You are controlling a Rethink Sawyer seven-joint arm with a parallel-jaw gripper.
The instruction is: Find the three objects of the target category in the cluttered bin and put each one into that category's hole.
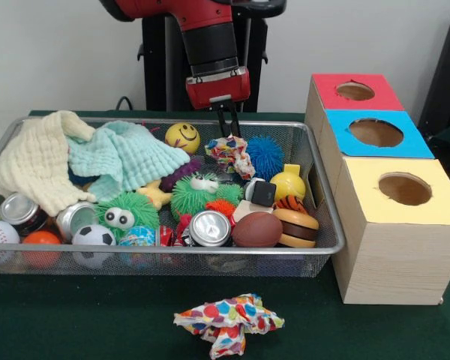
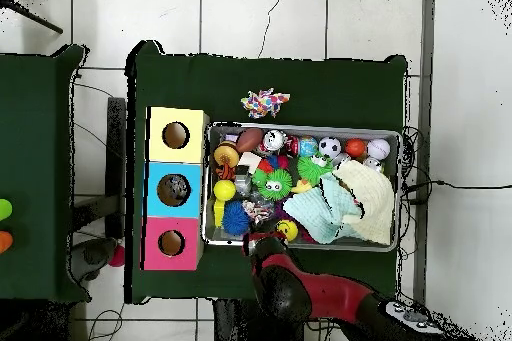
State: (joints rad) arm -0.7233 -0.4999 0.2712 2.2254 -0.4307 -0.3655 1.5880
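My gripper [image 1: 228, 133] hangs over the back middle of the wire bin [image 1: 172, 250]. Its two thin black fingers [image 1: 222, 124] stand close together, and their tips pinch the top of a polka-dot cloth [image 1: 230, 154] that stands bunched up beside a blue spiky ball [image 1: 266, 155]. A second polka-dot cloth [image 1: 229, 324] lies on the green table in front of the bin, also seen in the overhead view as the cloth [image 2: 265, 103]. A cream cloth [image 1: 37, 161] and a mint cloth [image 1: 127, 154] cover the bin's left part. Wooden boxes with a red top [image 1: 382, 96], a blue top [image 1: 345, 139] and a yellow top [image 1: 360, 176] each have one round hole.
The bin also holds a yellow smiley ball [image 1: 182, 136], green spiky toys [image 1: 124, 214], cans [image 1: 210, 228], a soccer ball [image 1: 94, 238], a baseball [image 1: 0, 234], a brown football [image 1: 256, 229] and a toy burger [image 1: 297, 227]. The boxes stand right against the bin's right wall.
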